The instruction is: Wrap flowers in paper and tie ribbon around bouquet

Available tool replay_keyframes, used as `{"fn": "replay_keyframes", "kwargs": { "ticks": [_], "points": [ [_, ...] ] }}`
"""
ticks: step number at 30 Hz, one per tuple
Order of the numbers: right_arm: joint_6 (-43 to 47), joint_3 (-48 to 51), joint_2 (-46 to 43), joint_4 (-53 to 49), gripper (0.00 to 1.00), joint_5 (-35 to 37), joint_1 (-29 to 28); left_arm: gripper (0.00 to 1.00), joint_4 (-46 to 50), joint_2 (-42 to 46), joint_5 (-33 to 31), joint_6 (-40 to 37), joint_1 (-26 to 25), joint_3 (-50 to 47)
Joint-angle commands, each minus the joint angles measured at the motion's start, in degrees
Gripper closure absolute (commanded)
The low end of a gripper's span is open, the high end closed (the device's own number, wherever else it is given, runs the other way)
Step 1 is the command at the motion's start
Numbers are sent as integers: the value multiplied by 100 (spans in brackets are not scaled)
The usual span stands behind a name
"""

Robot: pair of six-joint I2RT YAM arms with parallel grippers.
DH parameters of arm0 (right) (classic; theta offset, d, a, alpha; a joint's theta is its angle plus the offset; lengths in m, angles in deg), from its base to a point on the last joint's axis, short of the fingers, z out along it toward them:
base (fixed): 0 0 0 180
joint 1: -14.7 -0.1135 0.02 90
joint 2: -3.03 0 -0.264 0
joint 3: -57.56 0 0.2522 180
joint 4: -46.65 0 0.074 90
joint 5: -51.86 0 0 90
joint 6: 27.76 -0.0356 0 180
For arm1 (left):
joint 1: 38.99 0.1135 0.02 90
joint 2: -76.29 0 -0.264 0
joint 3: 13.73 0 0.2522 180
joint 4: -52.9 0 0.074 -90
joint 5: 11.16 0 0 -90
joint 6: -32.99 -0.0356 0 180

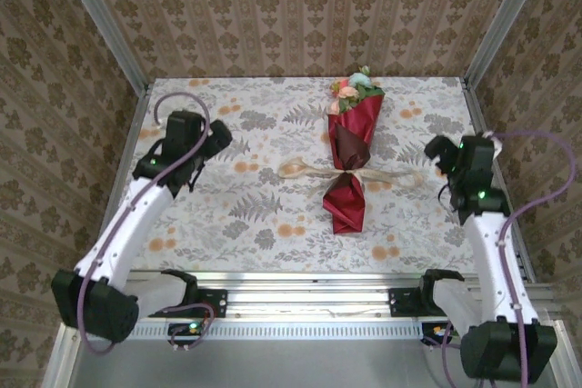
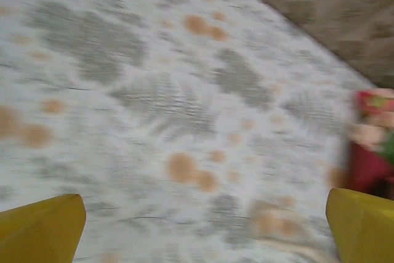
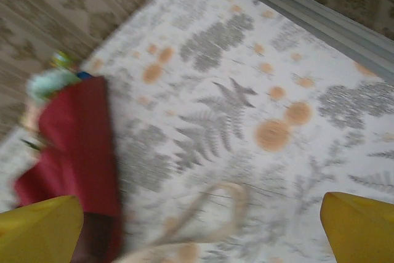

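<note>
Evidently the task is judged complete or nearly so. The flowers (image 1: 353, 88) are enclosed in the red paper (image 1: 359, 120), and the ribbon (image 1: 349, 173) is tied about the waist of the bouquet (image 1: 348, 204). The bouquet is laid on the bench (image 1: 227, 215) between the left claw (image 1: 215, 139) and the right claw (image 1: 438, 154), well apart from each. Both claws are released and empty. Only knot tightness cannot be verified.

The tablecloth (image 1: 273, 138), white with grey fern and orange blossom print, lies flat beneath the left gripper (image 1: 215, 143) and the right gripper (image 1: 440, 154). Brown patterned wallpaper walls (image 1: 300, 6) stand beyond both grippers and on the outer side of each, joined by aluminium corner posts (image 1: 100, 15). Lighting is even.
</note>
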Motion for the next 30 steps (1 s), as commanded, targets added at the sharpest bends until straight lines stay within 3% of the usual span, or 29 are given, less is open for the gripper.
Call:
{"fn": "replay_keyframes", "kwargs": {
  "ticks": [1,4,8,15,17,19,22,24,27,30],
  "points": [
    [1483,1663,-548,1871,0,1085,-679,0,-561,477,-1637,-2233,-6,-1074],
    [2772,2445,-535,3113,0,1253,-1374,0,-2047,1034,-1696,-3161,82,-2326],
    [3069,2526,383,3832,0,981,-1458,0,-3596,1018,-1231,-3773,546,-3381],
    [3617,2092,2438,6182,0,238,-1364,0,-6717,-993,-235,-4176,1542,-3832],
    [3451,1955,2965,6772,0,-60,-1228,0,-7177,-1393,68,-4167,1741,-3697],
    [3371,1845,3407,6848,0,-104,-1148,0,-7837,-1844,187,-4257,1858,-3690],
    [3395,2132,3954,7954,0,-280,-1085,0,-7991,-2210,739,-4369,1883,-3652],
    [3373,2118,3784,7628,0,-532,-1029,0,-9394,-2629,688,-4707,1695,-4070],
    [3371,1910,3821,7293,0,-485,-1028,0,-9503,-2623,890,-4572,1843,-4177],
    [3206,1786,3855,7082,0,-623,-864,0,-8706,-2549,961,-4394,1981,-3817]
  ]
}}
